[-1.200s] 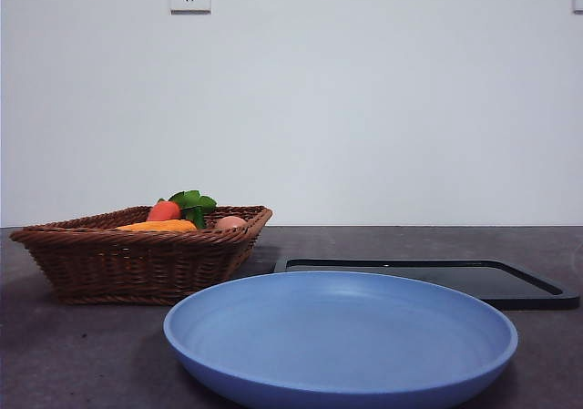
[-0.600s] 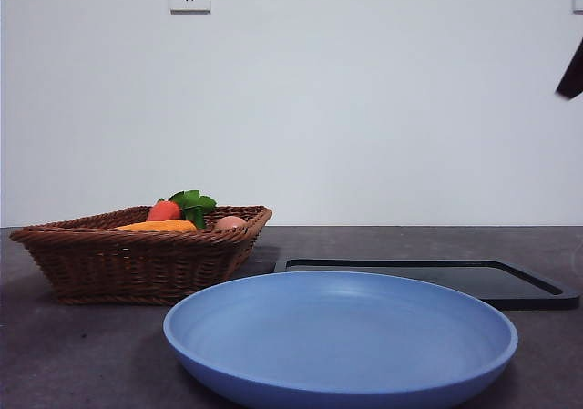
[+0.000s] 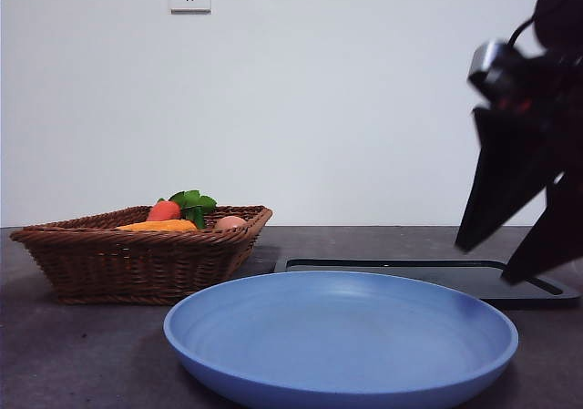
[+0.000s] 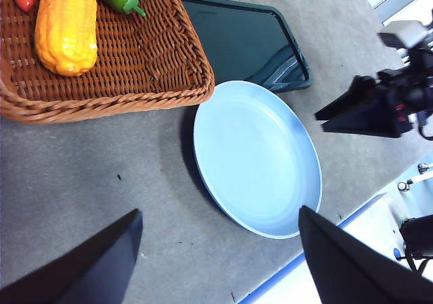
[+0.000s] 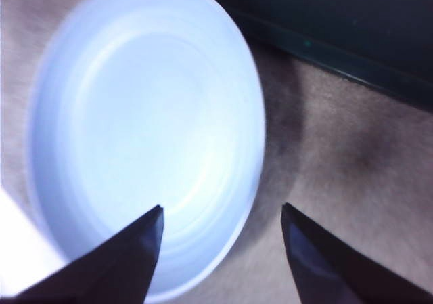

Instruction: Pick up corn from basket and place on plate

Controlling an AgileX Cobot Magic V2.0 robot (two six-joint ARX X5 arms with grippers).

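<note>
The corn (image 4: pixel 66 21), a bumpy yellow-orange cob, lies in the brown wicker basket (image 4: pixel 142 60); from the front only a strip of the corn (image 3: pixel 157 227) shows over the basket's rim (image 3: pixel 137 254). The light-blue plate (image 3: pixel 342 336) sits empty beside the basket. My right gripper (image 3: pixel 487 263) hangs open at the right, above the plate's edge (image 5: pixel 142 135) and the table, holding nothing. High over the table near the plate (image 4: pixel 257 158), my left gripper (image 4: pixel 220 250) is open and empty.
A flat black tray (image 3: pixel 510 286) lies behind the plate. The basket also holds a red-orange carrot (image 3: pixel 164 210) with green leaves and a small tan ball (image 3: pixel 230 222). The grey table's front edge (image 4: pixel 270 284) runs close to the plate.
The right arm has come into the front view from the upper right and dropped low beside the plate. Basket, corn and plate have not moved.
</note>
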